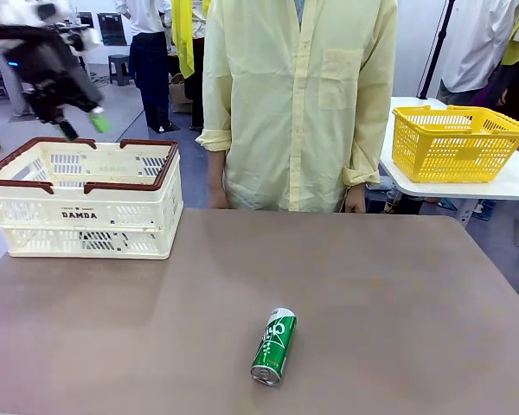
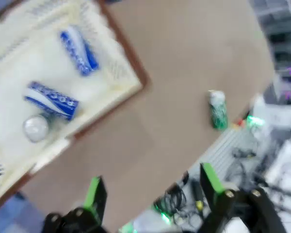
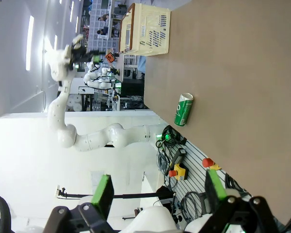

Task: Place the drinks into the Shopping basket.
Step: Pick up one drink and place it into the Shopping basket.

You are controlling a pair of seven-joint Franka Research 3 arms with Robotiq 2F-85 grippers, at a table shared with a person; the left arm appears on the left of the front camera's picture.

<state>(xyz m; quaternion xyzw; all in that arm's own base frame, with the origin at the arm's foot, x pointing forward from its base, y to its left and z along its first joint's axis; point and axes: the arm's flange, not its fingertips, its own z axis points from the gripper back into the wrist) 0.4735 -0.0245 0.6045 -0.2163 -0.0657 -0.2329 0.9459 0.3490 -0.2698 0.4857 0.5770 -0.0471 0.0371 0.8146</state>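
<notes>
Green can (image 1: 274, 346) lies sideways mid-table; the released left gripper (image 1: 82, 128) should grip across its body, then carry it to the Shopping basket (image 1: 86, 226).

Bright even indoor light, soft shadows, left wrist view motion-blurred, left arm (image 1: 48, 65) smeared, ceiling lights in right wrist view

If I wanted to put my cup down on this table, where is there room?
Most of the brown table is bare: the whole right half, and the stretch between the cream-white slotted plastic basket and the green metal can lying near the front edge. The far-left corner is crowded by that basket.
</notes>
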